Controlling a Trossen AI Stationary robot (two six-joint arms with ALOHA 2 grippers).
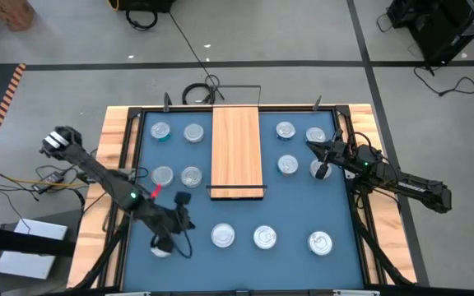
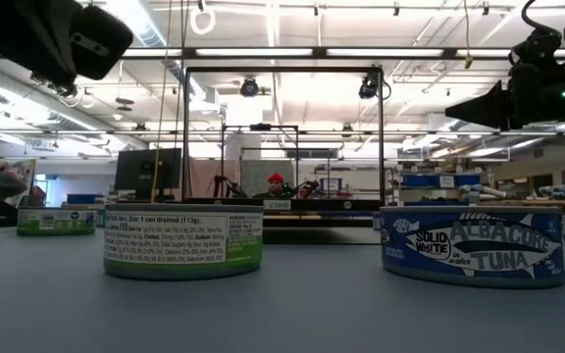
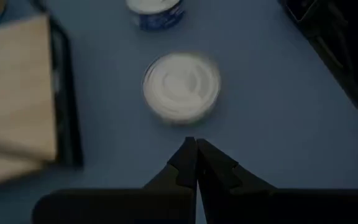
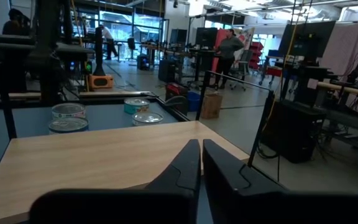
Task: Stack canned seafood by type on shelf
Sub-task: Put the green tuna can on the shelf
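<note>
The shelf, a long light-wood board with black metal ends, lies along the middle of the blue table. Several round silver-topped tins stand around it: some to its left, some to its right, and a row near the front edge. My left gripper is shut and hangs over the front left, slanting down toward the tin just ahead of its tips; it touches nothing. My right gripper is shut and held level, pointing at the shelf's right side.
A raised wooden and black rim frames the table. One tin stands under the left arm. In the low view a green-labelled tin and a blue tuna tin stand close by. Cables lie on the floor beyond the far edge.
</note>
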